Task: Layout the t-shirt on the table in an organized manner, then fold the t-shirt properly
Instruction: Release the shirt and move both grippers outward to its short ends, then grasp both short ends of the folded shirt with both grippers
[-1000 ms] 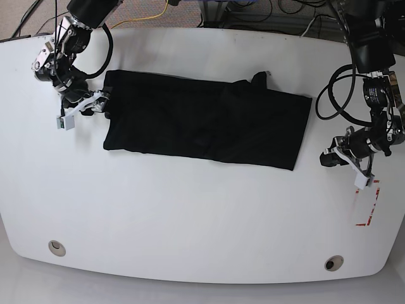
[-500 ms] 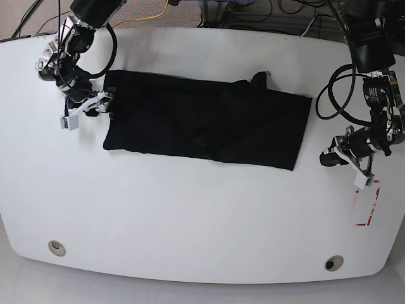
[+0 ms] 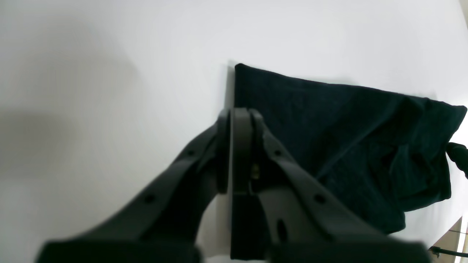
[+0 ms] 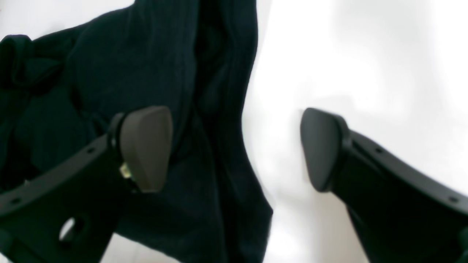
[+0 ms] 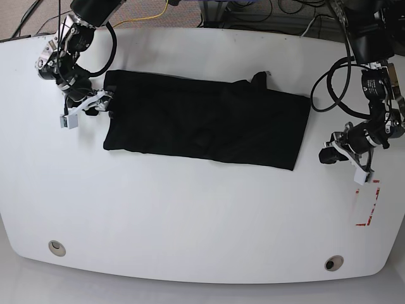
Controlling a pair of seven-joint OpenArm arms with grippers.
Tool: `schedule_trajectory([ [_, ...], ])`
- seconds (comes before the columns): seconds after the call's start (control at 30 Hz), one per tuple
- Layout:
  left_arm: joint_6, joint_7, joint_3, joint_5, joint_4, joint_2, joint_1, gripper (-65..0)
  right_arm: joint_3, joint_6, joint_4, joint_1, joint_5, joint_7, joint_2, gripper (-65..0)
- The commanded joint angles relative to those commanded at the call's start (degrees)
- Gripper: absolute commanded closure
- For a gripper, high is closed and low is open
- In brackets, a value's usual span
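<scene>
The black t-shirt (image 5: 202,120) lies folded into a long band across the far half of the white table (image 5: 202,215). My right gripper (image 5: 100,104) is at the shirt's left end. In the right wrist view it (image 4: 234,149) is open, with one finger (image 4: 146,146) over the t-shirt (image 4: 139,65) and the other over bare table, the shirt's edge between them. My left gripper (image 5: 326,155) is right of the shirt's right end, with a gap to it. In the left wrist view it (image 3: 237,120) is shut and empty, with the t-shirt (image 3: 347,146) just beyond.
Two round grommet holes (image 5: 57,247) (image 5: 333,262) sit near the table's front edge. Red tape marks (image 5: 367,202) lie at the right, below my left gripper. Cables (image 5: 253,12) run behind the table's far edge.
My right gripper has crept a little up and toward the shirt's left edge. My left arm has shifted slightly upward. The shirt has not moved.
</scene>
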Motion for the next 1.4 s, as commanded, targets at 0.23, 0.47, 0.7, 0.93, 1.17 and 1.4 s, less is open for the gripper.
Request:
schedule_trajectory([
  [0.23, 0.09, -0.18, 0.0, 0.0, 0.0, 0.0, -0.09, -6.8, 0.0, 0.0, 0.0, 0.0, 0.0, 0.0, -0.09, -53.9],
  [0.47, 0.26, -0.09, 0.0, -0.26, -0.09, 0.0, -0.35, -6.8, -0.09, 0.0, 0.0, 0.0, 0.0, 0.0, -1.49, -53.9],
  [0.7, 0.09, 0.09, 0.0, -0.53, -0.09, 0.0, 0.09, -6.4, -4.13, 0.0, 0.0, -0.18, 0.0, 0.0, -1.76, -53.7],
  [0.93, 0.09, 0.09, 0.0, -3.43, -2.46, -0.26, 0.09, -6.4, -4.4, 0.0, 0.0, -0.18, -0.09, 0.0, -2.64, -53.6],
  [1.17, 0.35, 0.09, 0.0, -5.27, -6.33, -0.44, -0.18, -6.5, -4.48, 0.0, 0.0, -0.18, -0.09, 0.0, -2.81, -53.3],
  [1.4, 0.26, 0.09, 0.09, -5.27, -6.33, -0.35, -0.18, -6.5, -4.48, 0.0, 0.0, -0.18, -0.09, 0.0, -2.99, -53.1],
])
